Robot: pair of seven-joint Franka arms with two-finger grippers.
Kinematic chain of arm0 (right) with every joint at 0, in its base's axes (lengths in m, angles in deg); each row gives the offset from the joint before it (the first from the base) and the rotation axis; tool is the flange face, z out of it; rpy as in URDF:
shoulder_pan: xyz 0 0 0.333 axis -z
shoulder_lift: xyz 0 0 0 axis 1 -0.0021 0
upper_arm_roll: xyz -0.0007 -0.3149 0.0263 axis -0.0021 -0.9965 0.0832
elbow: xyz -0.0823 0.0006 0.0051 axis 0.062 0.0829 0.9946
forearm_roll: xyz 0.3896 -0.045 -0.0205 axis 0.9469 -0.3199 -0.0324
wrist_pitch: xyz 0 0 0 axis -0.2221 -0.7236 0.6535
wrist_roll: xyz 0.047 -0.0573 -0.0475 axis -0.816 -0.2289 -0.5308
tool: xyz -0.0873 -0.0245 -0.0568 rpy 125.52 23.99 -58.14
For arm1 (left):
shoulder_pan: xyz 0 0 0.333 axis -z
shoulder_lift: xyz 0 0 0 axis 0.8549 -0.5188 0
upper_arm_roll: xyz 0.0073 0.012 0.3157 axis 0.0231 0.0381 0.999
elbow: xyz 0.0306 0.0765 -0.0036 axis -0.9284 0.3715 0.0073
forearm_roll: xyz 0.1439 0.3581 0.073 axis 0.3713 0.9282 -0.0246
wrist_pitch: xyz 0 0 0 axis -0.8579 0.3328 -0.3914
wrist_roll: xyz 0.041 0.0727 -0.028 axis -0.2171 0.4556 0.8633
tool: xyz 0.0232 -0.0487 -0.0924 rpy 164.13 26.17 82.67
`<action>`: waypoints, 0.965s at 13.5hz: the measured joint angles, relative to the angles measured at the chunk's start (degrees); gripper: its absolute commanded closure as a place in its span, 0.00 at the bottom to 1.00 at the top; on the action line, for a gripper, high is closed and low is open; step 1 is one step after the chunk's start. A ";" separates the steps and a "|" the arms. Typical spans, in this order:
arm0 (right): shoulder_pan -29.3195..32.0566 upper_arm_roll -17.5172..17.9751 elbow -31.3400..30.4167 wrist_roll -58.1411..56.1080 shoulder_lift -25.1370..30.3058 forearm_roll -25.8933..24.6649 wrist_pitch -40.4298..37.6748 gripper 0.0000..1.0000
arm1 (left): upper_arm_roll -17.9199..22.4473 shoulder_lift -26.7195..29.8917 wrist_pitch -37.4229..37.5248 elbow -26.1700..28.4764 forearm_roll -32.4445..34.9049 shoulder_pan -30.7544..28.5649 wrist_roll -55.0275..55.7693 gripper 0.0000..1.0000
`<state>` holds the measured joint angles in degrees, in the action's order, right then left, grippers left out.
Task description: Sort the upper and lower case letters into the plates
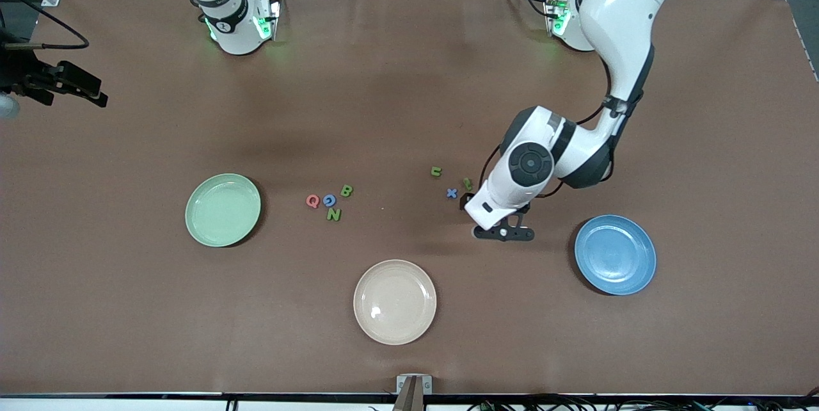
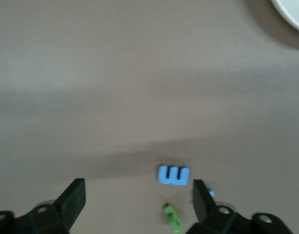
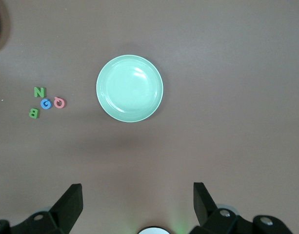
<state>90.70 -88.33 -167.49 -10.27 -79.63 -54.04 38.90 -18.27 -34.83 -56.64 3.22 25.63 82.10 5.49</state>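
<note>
The left arm bends low over the table, its gripper (image 2: pixel 138 204) spread, a blue letter (image 2: pixel 173 175) at its one o'clock. The right gripper (image 3: pixel 137 204) waits, spread, high above the green plate (image 3: pixel 129 88).

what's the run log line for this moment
left pincer: open, low over blue letter | right pincer: open, waiting | plates: no letters

Bare table (image 1: pixel 409 91) lies wide between the mint plate (image 1: pixel 222 209), cream plate (image 1: pixel 395 301) and blue plate (image 1: pixel 615 255). The left end effector (image 1: pixel 503 232), fingers apart, seemingly crowds the blue m (image 2: pixel 173 175) and nearby small letters (image 1: pixel 452 193).
</note>
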 measured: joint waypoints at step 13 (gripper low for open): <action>0.00 0.20 2.42 0.01 -0.41 0.03 -2.16 0.00 | 0.05 -5.74 -6.10 0.64 0.00 2.59 0.02 0.29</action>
<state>90.70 -88.13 -165.08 -10.26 -80.04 -54.01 36.73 -18.21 -40.57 -62.74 3.86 25.63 84.69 5.51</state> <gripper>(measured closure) 0.000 0.269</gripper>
